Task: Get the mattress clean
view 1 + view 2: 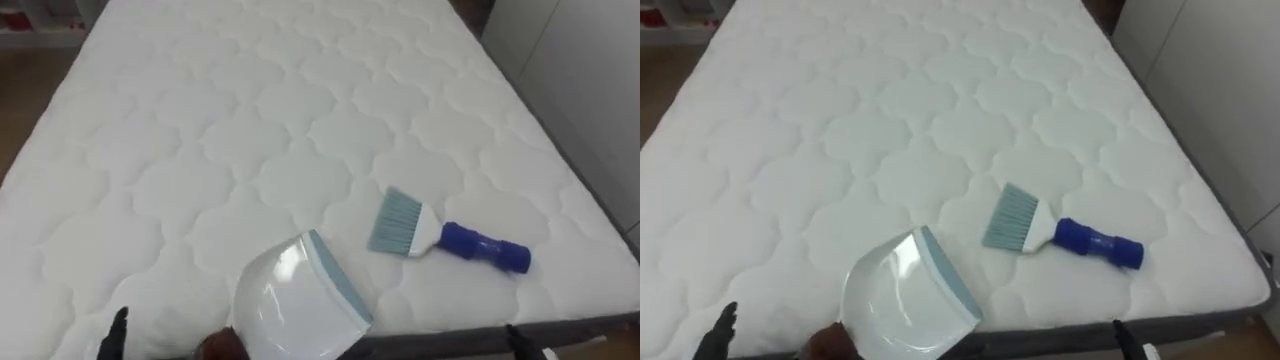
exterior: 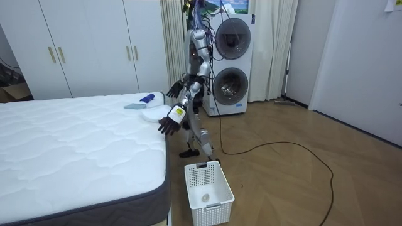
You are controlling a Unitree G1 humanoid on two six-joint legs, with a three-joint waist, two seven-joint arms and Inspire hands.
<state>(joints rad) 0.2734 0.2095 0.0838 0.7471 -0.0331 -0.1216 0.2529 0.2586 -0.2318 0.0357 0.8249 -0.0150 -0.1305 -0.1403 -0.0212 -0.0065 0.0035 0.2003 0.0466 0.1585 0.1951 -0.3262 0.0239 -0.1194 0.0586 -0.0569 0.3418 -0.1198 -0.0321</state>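
Note:
A white quilted mattress (image 1: 250, 130) lies before me. Near its front edge sits a hand brush (image 1: 440, 235) with pale blue bristles and a blue handle, pointing right. Left of it rests a white dustpan (image 1: 295, 300) with a grey-blue lip, its mouth toward the brush. My left hand (image 2: 169, 123) hovers open at the bed's edge, just short of the dustpan (image 2: 151, 114); a dark fingertip (image 1: 118, 325) pokes in at the lower left. My right hand (image 2: 176, 88) is raised, open and holding nothing, near the brush (image 2: 146, 98). I stand at the bed's side, facing it.
A white slatted basket (image 2: 209, 185) stands on the wooden floor by my feet, with a small pale thing inside. Two stacked washing machines (image 2: 233, 63) are behind me. White wardrobes (image 2: 88, 47) line the wall on my right. They run along the mattress's right side.

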